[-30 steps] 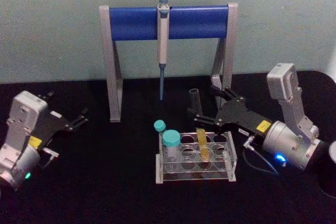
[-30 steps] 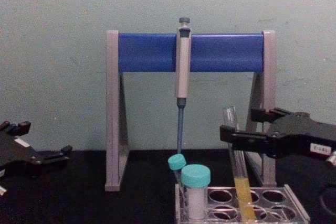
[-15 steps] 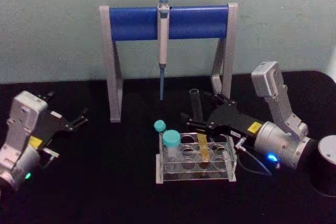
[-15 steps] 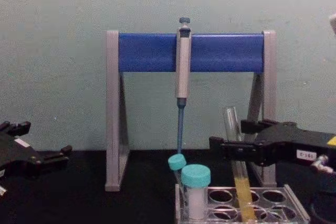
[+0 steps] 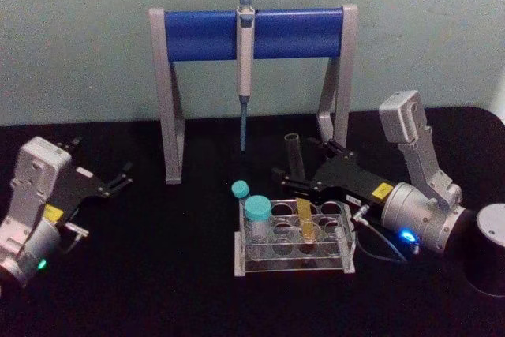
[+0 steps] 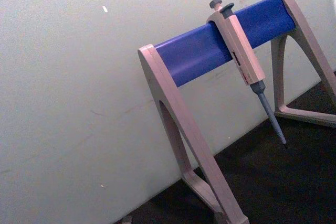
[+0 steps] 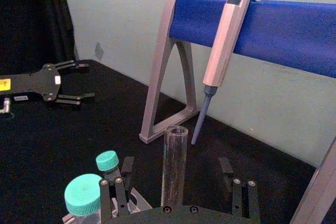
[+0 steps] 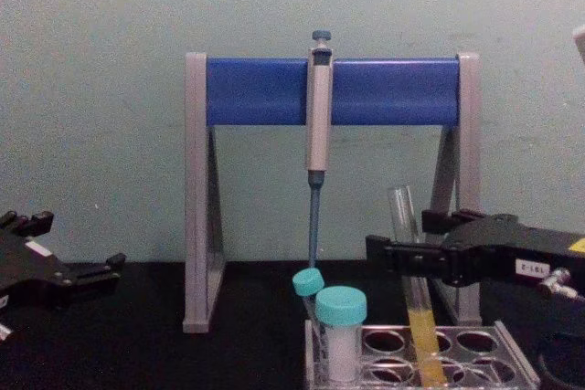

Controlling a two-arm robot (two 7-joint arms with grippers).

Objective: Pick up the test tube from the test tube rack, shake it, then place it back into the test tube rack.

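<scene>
Right gripper [image 8: 400,242], jaws spread and empty, straddles the upper part of the tube [image 8: 417,315], which stands near-upright in the rack [image 5: 293,263], top tipped slightly left; left gripper [image 5: 122,177] is well apart.

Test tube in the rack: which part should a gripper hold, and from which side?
Grip the test tube by the bare glass above the liquid, below the rim. Come from the robot's right, where the open right gripper stands: teal-capped vials crowd its left, the test tube rack holds its bottom.
</scene>
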